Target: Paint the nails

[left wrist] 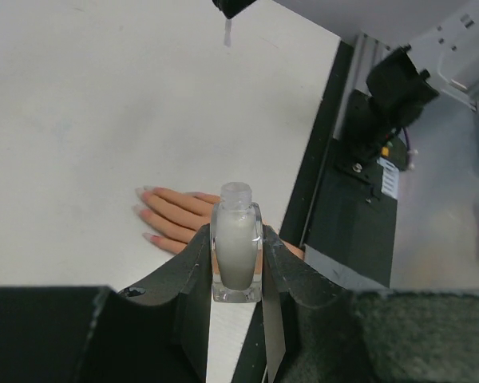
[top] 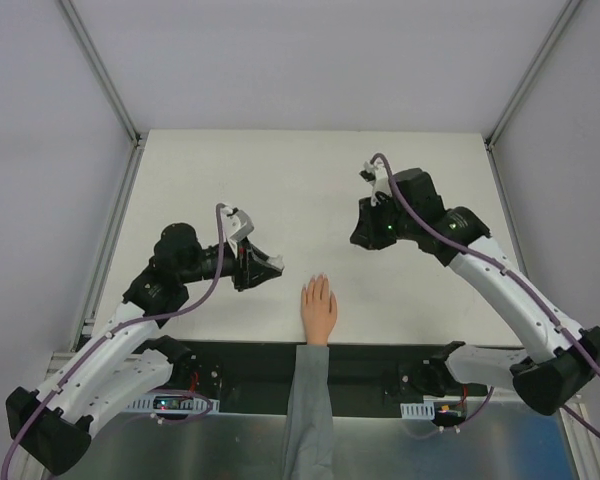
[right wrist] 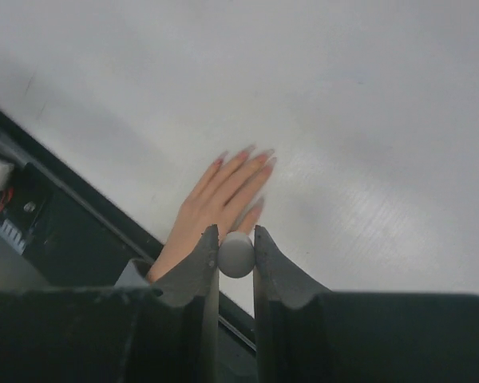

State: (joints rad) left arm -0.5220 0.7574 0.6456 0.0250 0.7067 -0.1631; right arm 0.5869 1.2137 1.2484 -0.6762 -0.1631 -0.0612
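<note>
A small peach-coloured hand (top: pixel 318 308) with a grey sleeve (top: pixel 308 410) lies flat at the table's near edge, fingers pointing away. Its pale pinkish nails (left wrist: pixel 144 212) also show in the right wrist view (right wrist: pixel 259 159). My left gripper (top: pixel 271 268) is just left of the hand, shut on an uncapped clear bottle of pale polish (left wrist: pixel 237 251). My right gripper (top: pixel 360 237) is up and right of the hand, shut on the round grey brush cap (right wrist: pixel 236 254). The brush tip (left wrist: pixel 227 32) hangs above the table, apart from the nails.
A black strip (top: pixel 240 362) with the arm bases and electronics runs along the near table edge beside the sleeve. Metal frame rails (top: pixel 110 235) border the white table (top: pixel 310 190) on the left and right.
</note>
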